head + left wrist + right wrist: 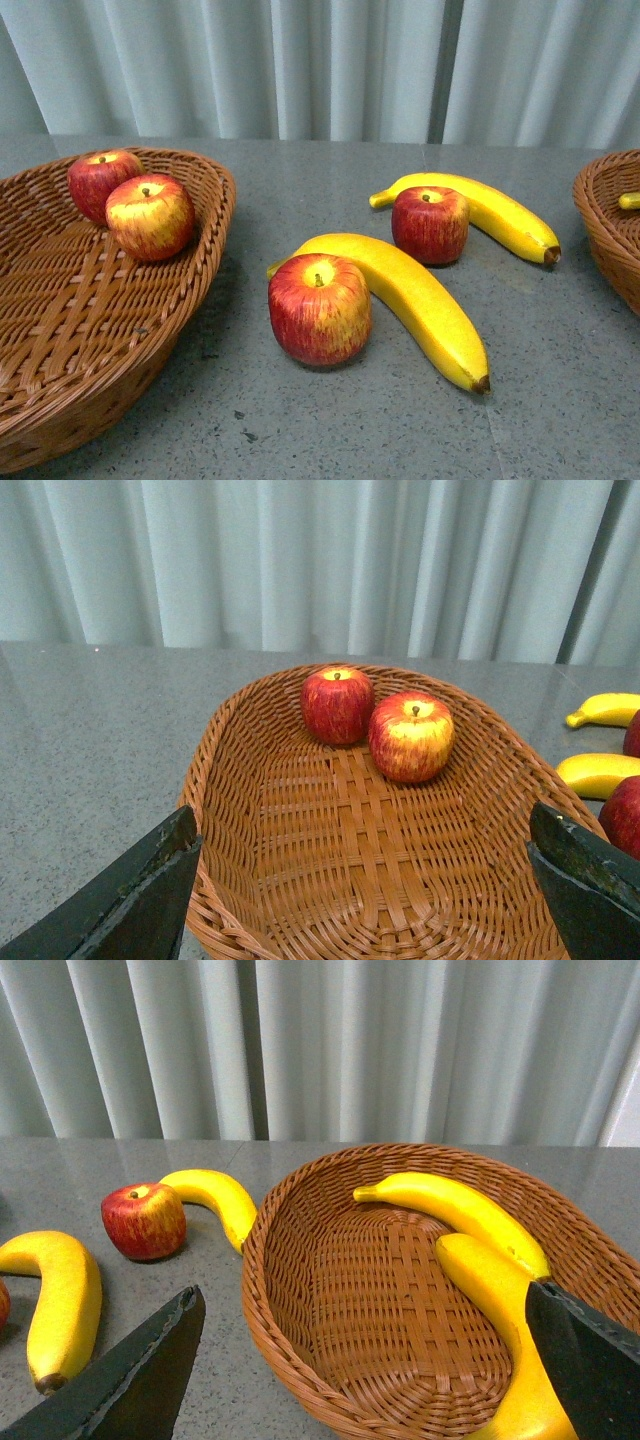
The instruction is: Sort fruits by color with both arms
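Left basket (70, 300): two apples (150, 215) | right basket (330, 1290): apparently two bananas (450, 1205)

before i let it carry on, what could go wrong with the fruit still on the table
The near red, yellow-streaked apple sits against the long curved yellow banana, and the far apple sits close against the other banana; lifting one may nudge its neighbour, and an apple might roll. The right brown wicker basket already holds two bananas along one side, so more may pile up or overhang its rim.
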`<control>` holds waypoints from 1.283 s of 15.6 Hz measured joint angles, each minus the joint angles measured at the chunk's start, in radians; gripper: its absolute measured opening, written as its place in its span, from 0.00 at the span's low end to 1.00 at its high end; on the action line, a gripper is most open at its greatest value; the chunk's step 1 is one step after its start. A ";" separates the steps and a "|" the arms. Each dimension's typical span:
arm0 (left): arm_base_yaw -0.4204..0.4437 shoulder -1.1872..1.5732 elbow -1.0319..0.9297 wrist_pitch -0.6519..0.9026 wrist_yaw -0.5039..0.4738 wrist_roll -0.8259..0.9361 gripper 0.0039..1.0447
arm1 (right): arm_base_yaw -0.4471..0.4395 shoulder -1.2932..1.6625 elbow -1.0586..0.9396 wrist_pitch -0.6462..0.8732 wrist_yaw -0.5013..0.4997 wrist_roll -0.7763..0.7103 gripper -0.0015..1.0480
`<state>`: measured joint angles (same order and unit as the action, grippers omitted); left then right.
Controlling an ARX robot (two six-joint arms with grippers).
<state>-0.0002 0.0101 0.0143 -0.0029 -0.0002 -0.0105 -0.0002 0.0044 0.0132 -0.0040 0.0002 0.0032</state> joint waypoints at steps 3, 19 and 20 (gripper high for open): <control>0.000 0.000 0.000 0.000 0.000 0.000 0.94 | 0.000 0.000 0.000 0.000 0.000 0.000 0.94; -0.107 0.235 0.075 0.040 -0.334 -0.033 0.94 | 0.000 0.000 0.000 0.000 0.000 0.000 0.94; -0.064 0.306 0.109 0.129 -0.323 -0.024 0.94 | 0.000 0.000 0.000 -0.002 0.000 0.000 0.94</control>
<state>-0.0647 0.3157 0.1238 0.1265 -0.3229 -0.0341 -0.0002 0.0044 0.0132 -0.0055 -0.0002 0.0029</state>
